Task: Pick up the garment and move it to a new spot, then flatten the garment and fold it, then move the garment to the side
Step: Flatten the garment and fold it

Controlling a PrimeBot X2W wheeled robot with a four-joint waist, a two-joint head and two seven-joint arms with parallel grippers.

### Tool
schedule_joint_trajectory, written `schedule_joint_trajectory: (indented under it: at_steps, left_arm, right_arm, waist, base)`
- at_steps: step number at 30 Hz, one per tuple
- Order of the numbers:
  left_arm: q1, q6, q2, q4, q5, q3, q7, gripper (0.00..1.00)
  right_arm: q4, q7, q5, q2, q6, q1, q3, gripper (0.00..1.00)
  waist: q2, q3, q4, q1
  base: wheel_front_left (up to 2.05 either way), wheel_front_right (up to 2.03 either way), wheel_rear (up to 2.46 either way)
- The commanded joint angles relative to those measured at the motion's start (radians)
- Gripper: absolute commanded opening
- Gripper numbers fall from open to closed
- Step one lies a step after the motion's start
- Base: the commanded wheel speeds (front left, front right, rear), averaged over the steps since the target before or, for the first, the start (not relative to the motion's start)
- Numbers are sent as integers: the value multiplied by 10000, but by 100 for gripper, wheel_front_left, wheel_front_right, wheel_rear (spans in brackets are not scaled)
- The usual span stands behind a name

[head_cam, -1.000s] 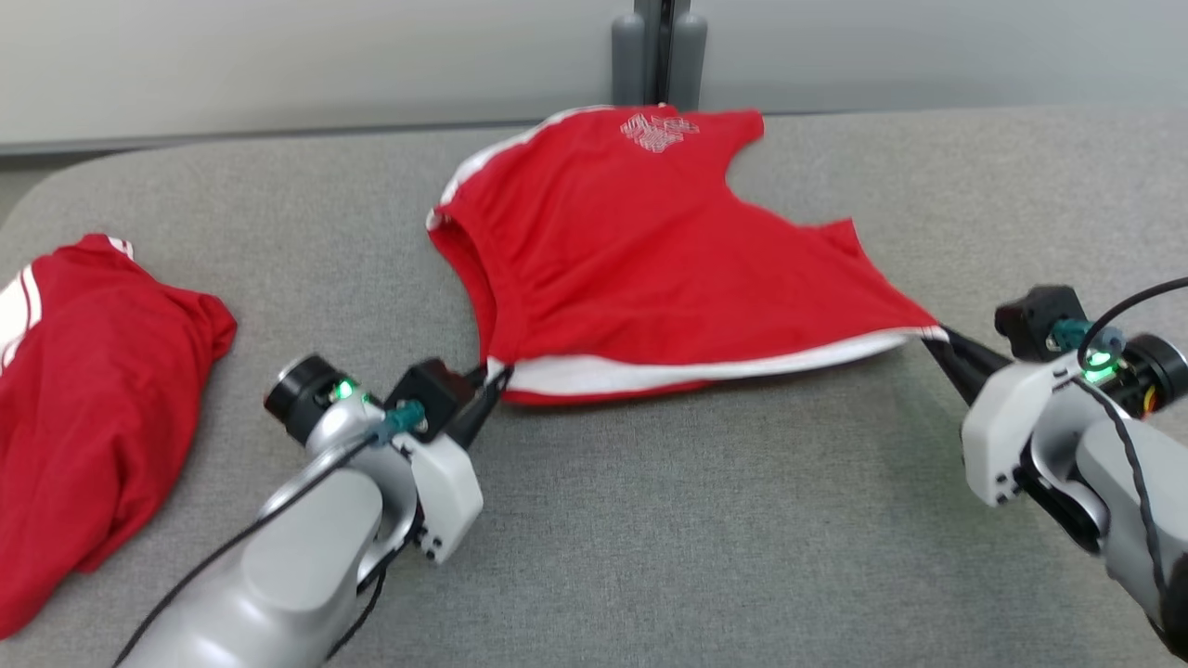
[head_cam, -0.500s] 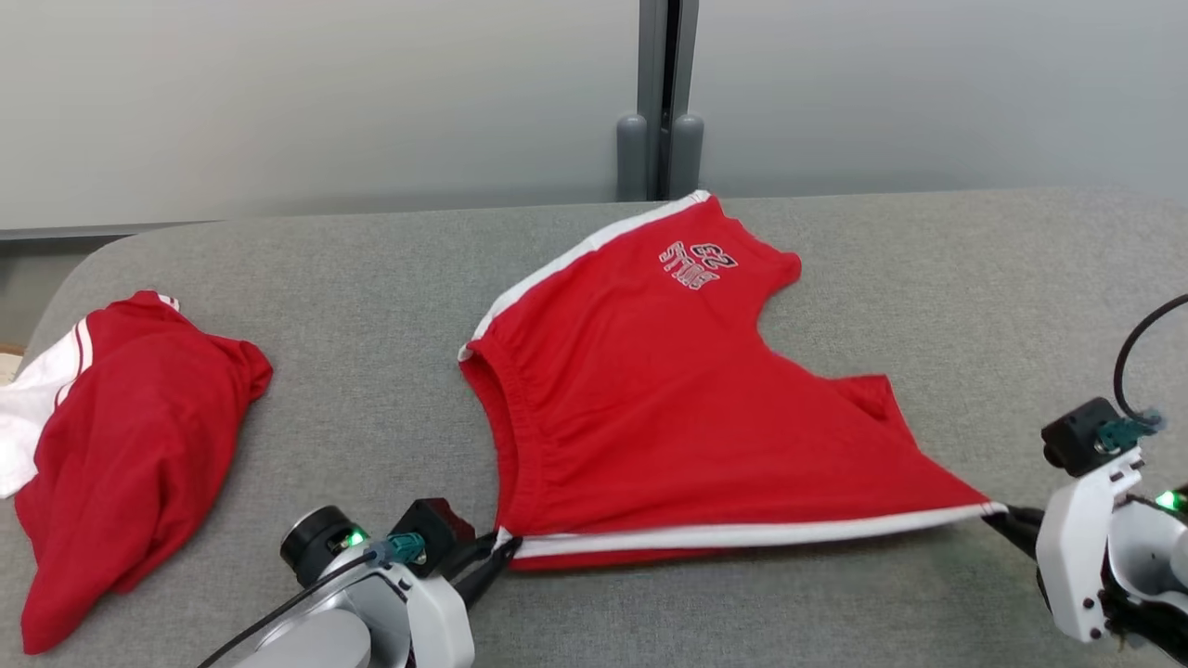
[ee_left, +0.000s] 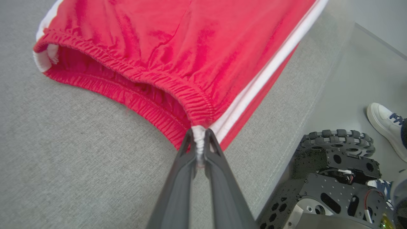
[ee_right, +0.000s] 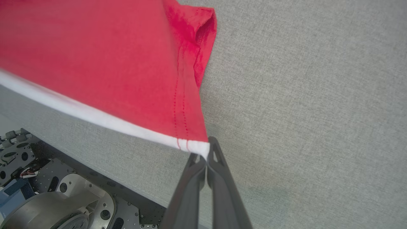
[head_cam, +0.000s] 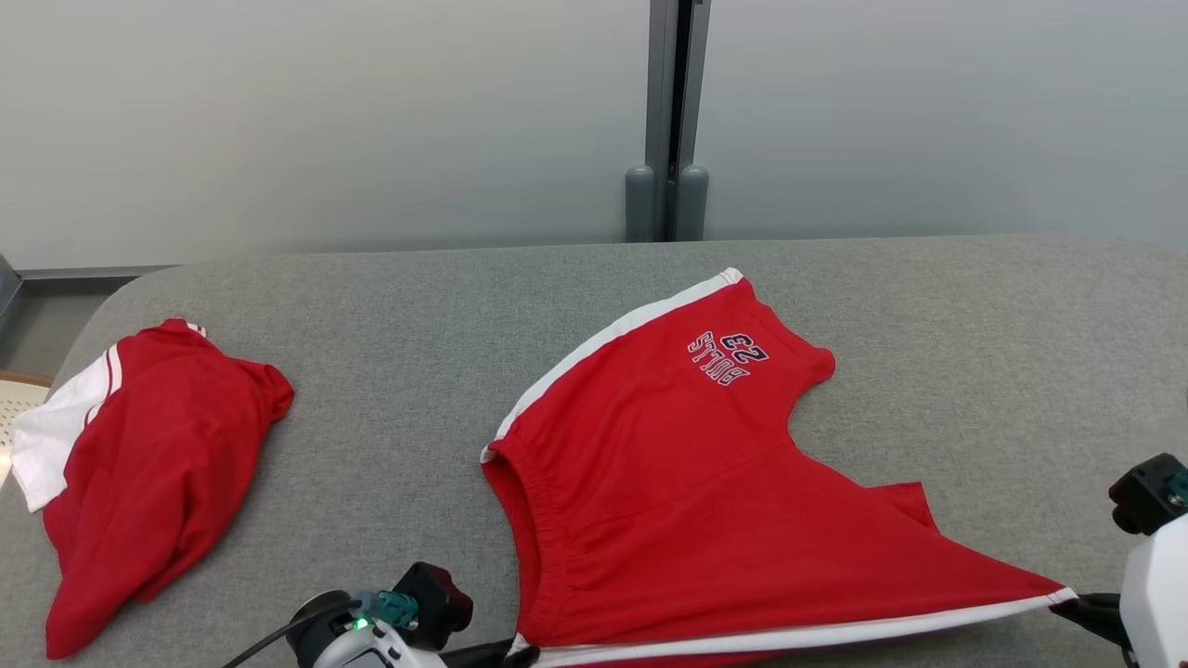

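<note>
You had the shorts (head_cam: 705,482) pinched at two corners, jaws clamped tight: left gripper (ee_left: 199,136) on the waistband, right gripper (ee_right: 205,153) on the hem, stretching the striped edge taut for flattening.

Matt red cloth shorts (head_cam: 705,482), rough grey woven table (head_cam: 974,325)
</note>
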Motion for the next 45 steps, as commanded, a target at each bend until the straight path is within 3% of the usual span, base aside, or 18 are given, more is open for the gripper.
schedule_joint_trajectory:
  at_steps: [1, 8, 16, 25, 38, 45]
  left_arm:
    - [136, 17, 290, -149, -91, -7, 103, 0]
    - [-324, 180, 685, -1074, 100, 187, 154, 0]
    - [-1283, 438, 381, -1334, 158, 812, -61, 0]
    - [-2494, 872, -685, -531, 297, 1531, -602, 0]
    - [-3910, 519, -2217, 1199, 549, 1678, -1245, 0]
    - [-4329, 336, -2682, 1951, 562, 1609, -1475, 0]
  right_arm:
    - [-26, 121, 127, -357, -32, 117, -133, 0]
    - [-637, 158, -87, -952, -34, -304, -717, 0]
    - [-472, 412, -402, -395, -29, -1534, -1756, 0]
    - [367, 1136, -1186, 436, -28, -3295, -2571, 0]
    - [1347, 1014, -2534, 1245, -26, -5290, -2898, 0]
    - [2034, 883, -2938, 1539, -26, -5962, -2845, 0]
  waist:
    - [0, -9, 6, 0]
    - [0, 275, 170, 0]
    - [0, 1094, 663, 0]
    - [0, 2372, 1547, 0]
    - [0, 4035, 2372, 0]
    - [0, 4582, 2628, 0]
  base:
    - [0, 0, 0]
    - [0, 0, 0]
    - [0, 0, 0]
    - [0, 0, 0]
    - [0, 0, 0]
    - [0, 0, 0]
